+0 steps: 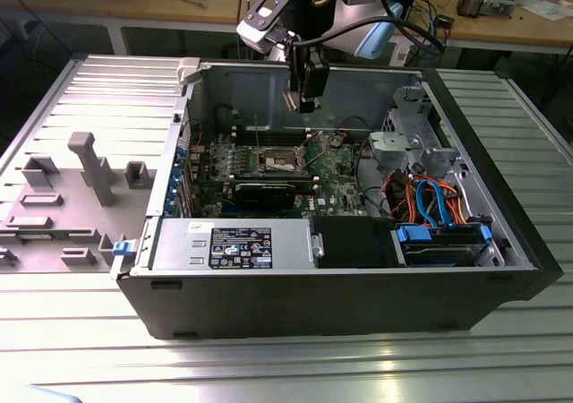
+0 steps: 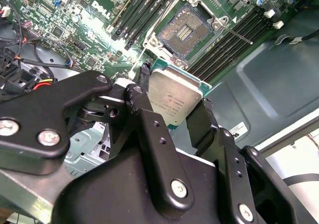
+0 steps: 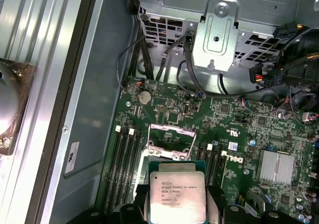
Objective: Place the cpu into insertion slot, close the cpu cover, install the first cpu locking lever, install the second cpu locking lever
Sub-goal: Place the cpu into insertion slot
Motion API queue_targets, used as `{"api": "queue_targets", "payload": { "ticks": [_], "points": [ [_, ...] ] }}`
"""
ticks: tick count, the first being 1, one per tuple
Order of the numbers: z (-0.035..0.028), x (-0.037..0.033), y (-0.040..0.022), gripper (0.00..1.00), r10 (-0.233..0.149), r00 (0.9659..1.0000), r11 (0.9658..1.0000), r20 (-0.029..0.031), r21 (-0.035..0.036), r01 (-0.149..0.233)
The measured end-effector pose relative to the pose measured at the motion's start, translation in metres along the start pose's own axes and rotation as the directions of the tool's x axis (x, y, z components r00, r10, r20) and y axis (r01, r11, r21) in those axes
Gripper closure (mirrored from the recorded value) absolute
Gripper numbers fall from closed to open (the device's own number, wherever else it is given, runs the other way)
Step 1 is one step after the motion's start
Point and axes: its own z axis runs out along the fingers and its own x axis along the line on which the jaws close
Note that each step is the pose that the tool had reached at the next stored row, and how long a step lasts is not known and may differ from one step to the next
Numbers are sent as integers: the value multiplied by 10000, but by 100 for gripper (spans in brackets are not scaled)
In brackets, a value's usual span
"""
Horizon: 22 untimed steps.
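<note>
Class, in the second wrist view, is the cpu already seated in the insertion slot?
No, the cpu sits clamped in the end effector, apart from the open, empty insertion slot.

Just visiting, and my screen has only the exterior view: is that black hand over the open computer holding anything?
Observer: Yes. The hand is shut on the cpu, a flat square chip with a dull silver top. The second wrist view shows it pinched at two opposite edges.
Operator: Where does it go?
Observer: Into the insertion slot, whose contact field lies bare.
Operator: Is the chip touching it?
Observer: No. In both wrist views the chip is apart from the slot, held off the green board.
</note>
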Motion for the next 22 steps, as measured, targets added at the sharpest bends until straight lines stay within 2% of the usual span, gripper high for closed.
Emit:
{"api": "queue_targets", "payload": {
  "ticks": [3,7,10,14,15,16,17,18,22],
  "points": [
    [0,0,0,46,12,10000,10000,2,-1,-12],
    [31,0,-2,46,582,9983,9983,36,-7,-582],
    [60,1,-8,46,818,9966,9967,52,-10,-818],
    [112,16,-85,46,882,9961,9961,53,-10,-882],
    [124,16,-86,46,950,9955,9955,58,-11,-950],
    [189,17,-93,46,1391,9902,9903,86,-19,-1391],
    [225,25,-135,46,1431,9897,9896,77,-127,-1430],
    [242,26,-144,46,1454,9893,9891,80,-235,-1452],
    [253,26,-145,46,1454,9893,9891,81,-235,-1452]
  ]
}}
